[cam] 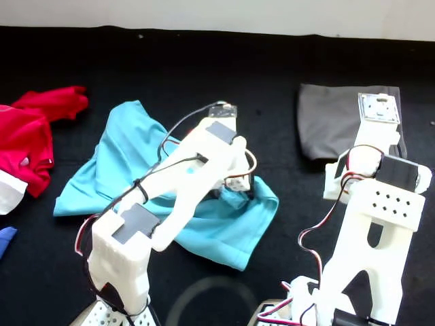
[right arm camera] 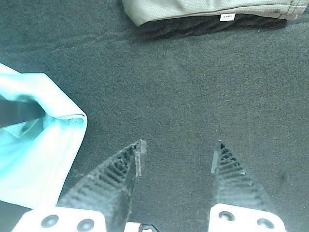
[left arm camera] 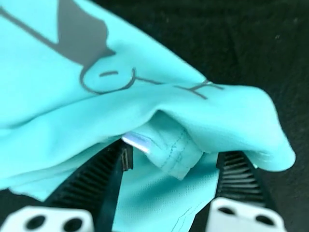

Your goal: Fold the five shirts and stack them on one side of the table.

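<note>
I've got my right gripper [right arm camera: 180,145] over the dark table [right arm camera: 193,82], jaws partly open, bare surface between them. The turquoise shirt [right arm camera: 34,145] lies with its hemmed edge just beside one finger. Out past the fingertips lies a folded grey shirt [right arm camera: 203,7], with a small white tag [right arm camera: 226,17] at its edge.

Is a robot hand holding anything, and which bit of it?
Nothing is gripped yet. The left gripper is open around a bunched fold of the turquoise shirt; the right gripper is open above the black table.

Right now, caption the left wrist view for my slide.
Left claw open around a bunched fold of the turquoise shirt.
</note>
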